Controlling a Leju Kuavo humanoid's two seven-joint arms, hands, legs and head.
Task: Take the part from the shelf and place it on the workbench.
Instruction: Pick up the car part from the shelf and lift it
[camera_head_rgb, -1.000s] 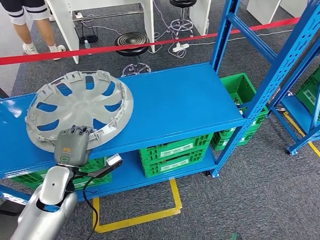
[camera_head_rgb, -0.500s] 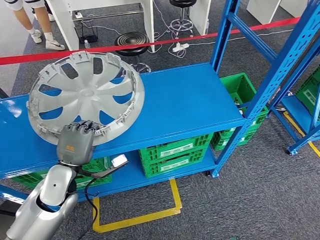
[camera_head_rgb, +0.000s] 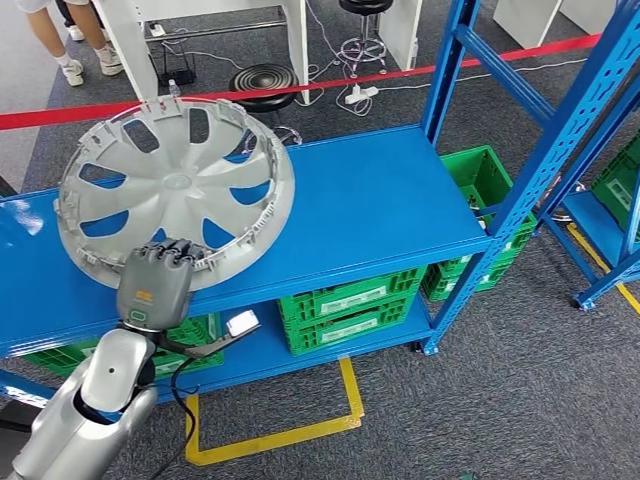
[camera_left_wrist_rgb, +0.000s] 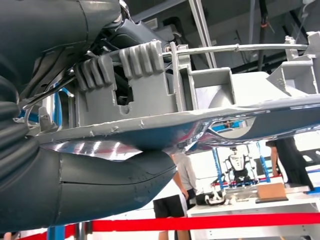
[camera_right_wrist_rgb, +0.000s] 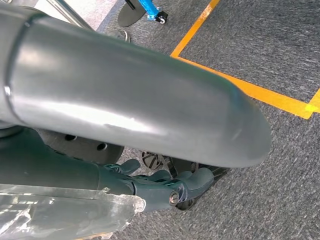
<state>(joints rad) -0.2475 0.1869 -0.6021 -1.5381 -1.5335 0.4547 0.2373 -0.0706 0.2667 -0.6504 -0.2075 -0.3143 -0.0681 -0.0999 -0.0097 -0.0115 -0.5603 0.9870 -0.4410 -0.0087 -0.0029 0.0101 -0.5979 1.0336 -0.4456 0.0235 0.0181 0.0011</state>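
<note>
The left robot hand (camera_head_rgb: 155, 288) grips the near rim of the grey wheel cover (camera_head_rgb: 177, 185), thumb (camera_left_wrist_rgb: 98, 187) under the rim and fingers (camera_left_wrist_rgb: 113, 67) over it; the cover tilts up above the blue shelf (camera_head_rgb: 362, 205); green crates (camera_head_rgb: 351, 305) sit beneath that shelf; the right robot hand's (camera_right_wrist_rgb: 166, 187) fingers are curled, though I cannot tell its state.

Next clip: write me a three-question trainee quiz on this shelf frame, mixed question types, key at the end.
1. True or false: the left hand grips the near rim of the hubcap.
2. What colour are the crates under the blue shelf?
3. The hubcap is: A) flat on the shelf, B) tilted up with its far edge raised, C) on the floor.

Key: 1 true; 2 green; 3 B.
</note>
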